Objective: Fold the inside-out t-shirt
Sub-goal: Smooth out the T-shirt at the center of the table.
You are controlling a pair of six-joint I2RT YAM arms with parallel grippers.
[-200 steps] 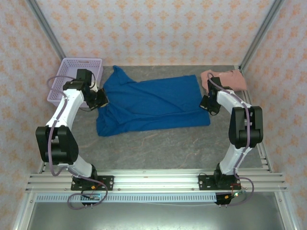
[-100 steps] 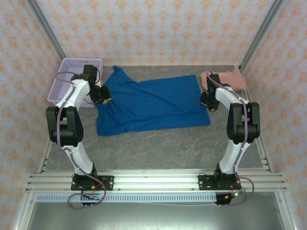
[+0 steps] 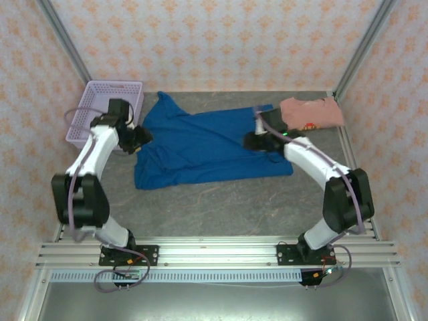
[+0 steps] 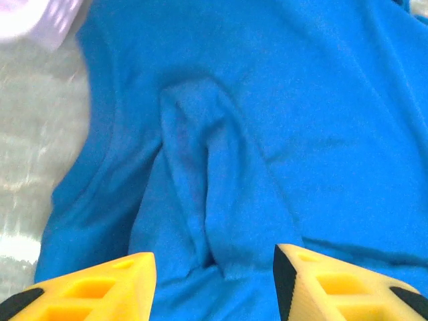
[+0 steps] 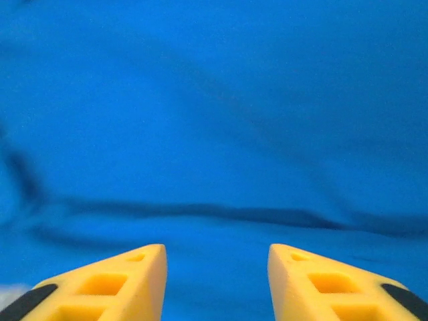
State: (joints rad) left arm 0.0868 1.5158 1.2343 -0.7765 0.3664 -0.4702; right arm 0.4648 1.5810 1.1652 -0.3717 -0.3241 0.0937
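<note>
From above, the blue inside-out t-shirt lies spread out at the far side of the grey table, between a purple basket and a pink shirt. The left hand is at its left edge. The right hand is over its right part.

In the left wrist view, the yellow fingers stand apart and hold nothing, above a bump of blue cloth.

In the right wrist view, the fingers stand apart too, with nothing in them.
</note>
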